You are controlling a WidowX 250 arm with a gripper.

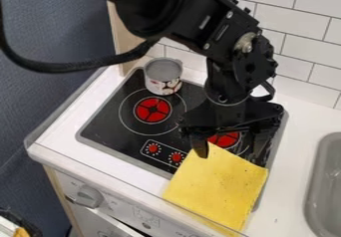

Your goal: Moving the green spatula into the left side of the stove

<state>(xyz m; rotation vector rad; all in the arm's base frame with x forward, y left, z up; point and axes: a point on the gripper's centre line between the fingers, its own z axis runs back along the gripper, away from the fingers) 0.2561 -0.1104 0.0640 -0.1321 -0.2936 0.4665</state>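
Nearest you, one large grey knob (87, 196) sits on the white front panel (126, 209). One yellow cloth (216, 183) lies flat across the near right part of the single black stove (103, 126), extending over the white counter (143, 177) to its front edge. To your right is one grey sink (326, 181). Beyond the cloth's near edge, you can count two small red dials (165, 153) on the stove and two red-centred burners (153, 110), the right one partly covered by your gripper (227, 156). Its two fingers are parted, released, above the stove's right side. Farther off, one grey-lined pot (163, 76) stands upright at the far left corner, before the white wall tiles (293, 37).
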